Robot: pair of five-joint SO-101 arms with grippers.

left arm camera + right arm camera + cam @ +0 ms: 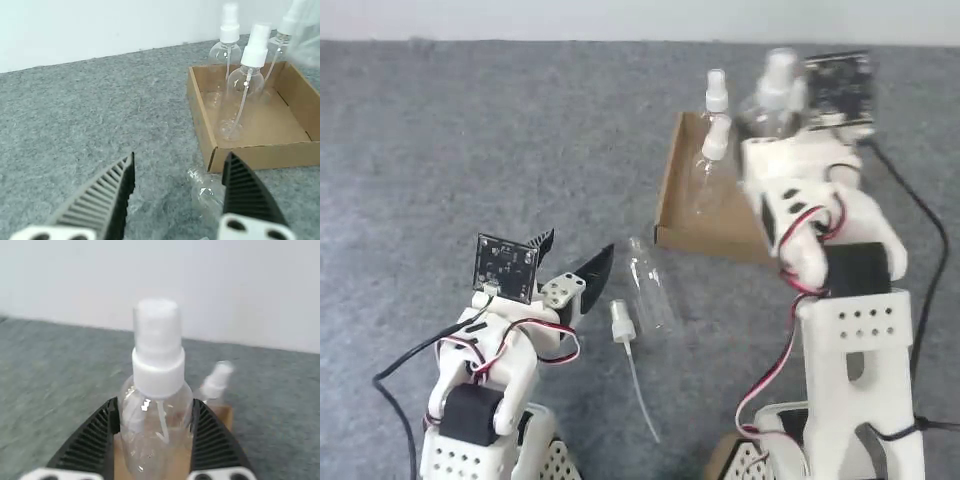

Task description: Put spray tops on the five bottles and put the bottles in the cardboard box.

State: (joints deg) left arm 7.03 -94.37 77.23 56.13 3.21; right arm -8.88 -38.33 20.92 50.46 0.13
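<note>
My right gripper (156, 415) is shut on a clear bottle (156, 427) with a white spray top (157, 347), held upright over the cardboard box (672, 190); from above the held bottle (772, 95) is at the box's far right. Two capped bottles (712, 150) stand in the box's left part, also in the left wrist view (242, 90). An uncapped clear bottle (652, 283) lies on the mat in front of the box, beside a loose spray top (623, 322) with its long tube. My left gripper (578, 268) is open, just left of that lying bottle (207, 192).
Grey felt covers the table (470, 140). Wide free room lies to the left and behind the left arm. The right arm's white base (855, 390) stands at the front right, with cables trailing beside it.
</note>
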